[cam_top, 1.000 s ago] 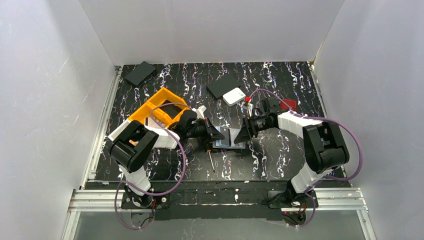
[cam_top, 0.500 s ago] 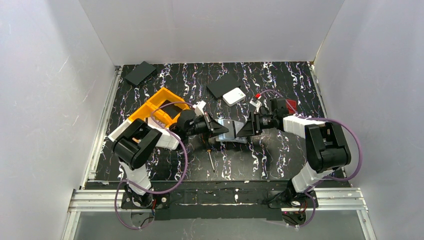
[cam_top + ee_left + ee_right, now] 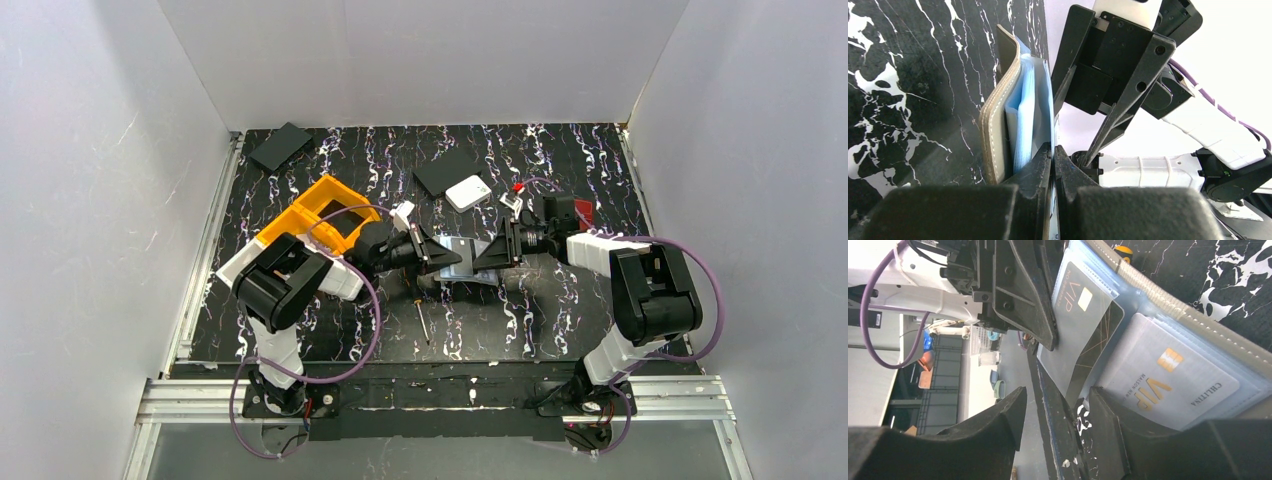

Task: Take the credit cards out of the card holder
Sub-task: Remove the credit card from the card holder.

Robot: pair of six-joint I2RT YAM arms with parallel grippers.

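The taupe card holder (image 3: 462, 256) hangs open between my two grippers above the table's middle. In the left wrist view its stitched cover (image 3: 994, 125) stands on edge with pale blue sleeves beside it. My left gripper (image 3: 1054, 150) is shut on one thin clear sleeve of the holder. The right wrist view shows two credit cards marked VIP in sleeves, a grey and black one (image 3: 1083, 330) and a pale one (image 3: 1173, 375). My right gripper (image 3: 1055, 407) is open, and the lower corner of the grey card's sleeve reaches between its fingers (image 3: 1113, 415).
An orange bin (image 3: 322, 213) stands just behind the left arm. A white square box (image 3: 467, 193) and a flat black rectangle (image 3: 445, 170) lie behind the holder, another black rectangle (image 3: 280, 146) at the far left corner. A screwdriver (image 3: 423, 320) lies near the front.
My left gripper has carried the card holder a little farther from the near edge. The right gripper's fingers have narrowed slightly around the sleeve's corner.
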